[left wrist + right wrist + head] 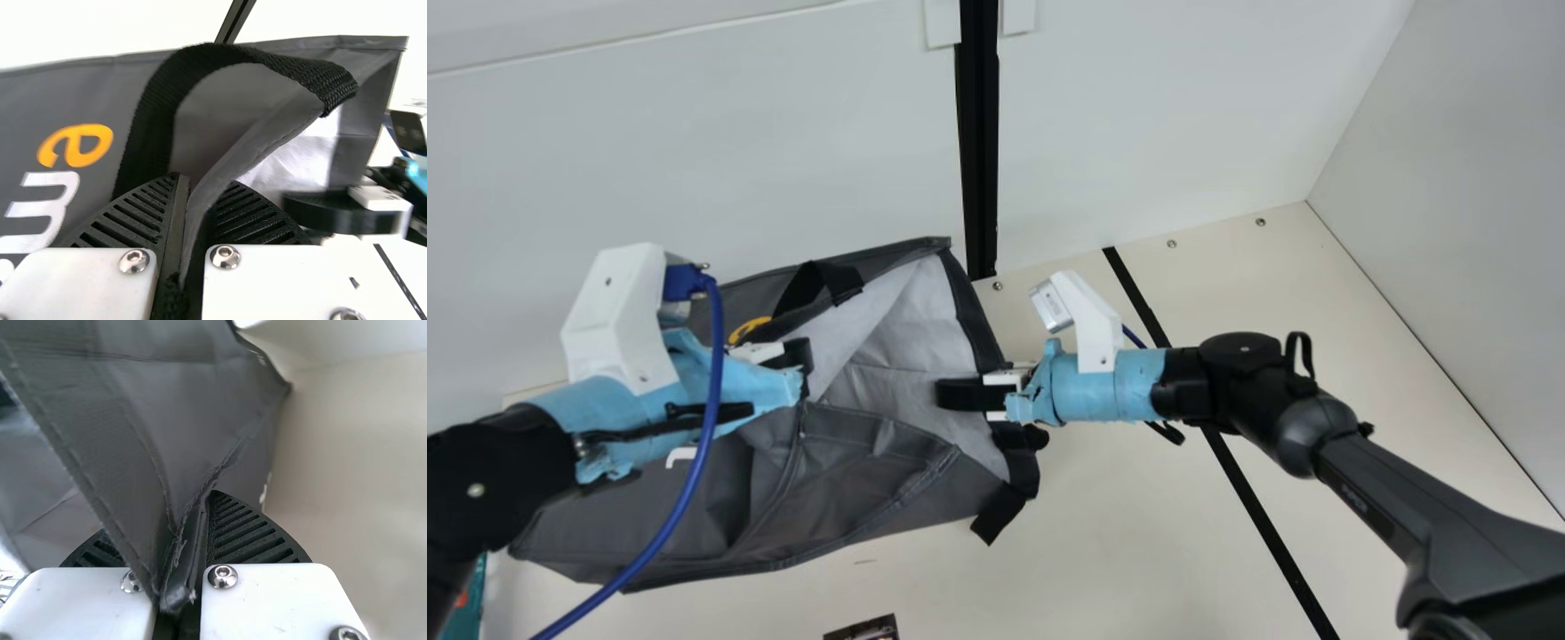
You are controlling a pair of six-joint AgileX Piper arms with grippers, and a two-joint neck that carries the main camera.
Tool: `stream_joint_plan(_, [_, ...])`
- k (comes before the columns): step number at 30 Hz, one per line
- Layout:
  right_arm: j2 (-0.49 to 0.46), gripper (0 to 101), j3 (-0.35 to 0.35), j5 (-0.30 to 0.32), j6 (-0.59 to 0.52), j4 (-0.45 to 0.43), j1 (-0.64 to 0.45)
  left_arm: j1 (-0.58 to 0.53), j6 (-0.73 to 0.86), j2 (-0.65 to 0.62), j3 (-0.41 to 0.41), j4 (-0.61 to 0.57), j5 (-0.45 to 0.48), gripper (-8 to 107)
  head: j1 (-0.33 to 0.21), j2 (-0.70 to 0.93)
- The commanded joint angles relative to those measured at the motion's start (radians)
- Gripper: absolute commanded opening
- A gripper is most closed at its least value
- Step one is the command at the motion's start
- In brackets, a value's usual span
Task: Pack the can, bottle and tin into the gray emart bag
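The gray emart bag (907,462) is held up between my grippers at the main view's left centre, its mouth showing a light lining. My left gripper (800,364) is at one edge of that mouth. Seen from the left wrist, the left gripper (190,187) is shut on the edge of the bag (240,150), beside a black handle loop (150,120). On the mouth's right side stands my right gripper (971,394), one finger inside against the lining. In the right wrist view, the right gripper (203,513) pinches a seamed edge of the bag (180,407).
White walls (694,160) rise behind the bag and at the right. A black strip (1263,516) crosses the cream table (1138,551) under my right arm. A small dark printed item (867,629) lies at the near edge, a teal item (471,600) at the lower left.
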Motion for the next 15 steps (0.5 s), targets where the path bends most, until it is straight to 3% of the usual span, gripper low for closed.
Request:
stream_joint_plan(1, [-0.037, 0, 0.004, 0.012, 0.014, 0.003, -0.011, 0.005, 0.018, -0.002, -0.008, -0.006, 0.000, 10, -0.023, -0.001])
stream_joint_plan(15, [-0.245, 0, 0.026, 0.130, 0.127, -0.007, -0.112, 0.021, 0.074, -0.036, -0.081, 0.008, 0.021, 10, -0.023, -0.001])
